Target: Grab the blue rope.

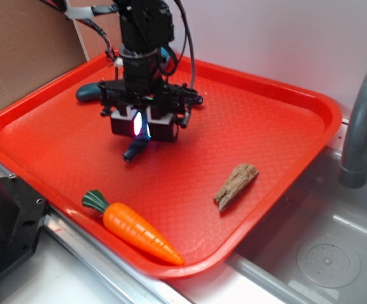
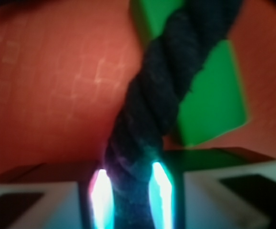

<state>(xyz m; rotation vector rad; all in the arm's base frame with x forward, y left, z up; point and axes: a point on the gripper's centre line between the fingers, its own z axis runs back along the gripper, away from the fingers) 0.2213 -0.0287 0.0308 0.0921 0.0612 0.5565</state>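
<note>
The blue rope (image 2: 152,105) is a thick navy twisted cord that fills the middle of the wrist view, running up from between the glowing pads (image 2: 99,195). My gripper (image 2: 130,200) is shut on it, one lit pad pressing each side. In the exterior view the gripper (image 1: 142,128) hangs over the back left of the red tray (image 1: 284,139), and a short capped end of the blue rope (image 1: 134,151) sticks out below the fingers, close to the tray floor. The other end of the rope shows to the right of the gripper.
An orange toy carrot (image 1: 135,229) lies by the tray's front rim. A brown wood piece (image 1: 235,185) lies right of centre. A dark teal oblong (image 1: 89,92) sits behind the gripper at the back left. A green block (image 2: 214,95) shows behind the rope. A sink and faucet (image 1: 360,120) stand to the right.
</note>
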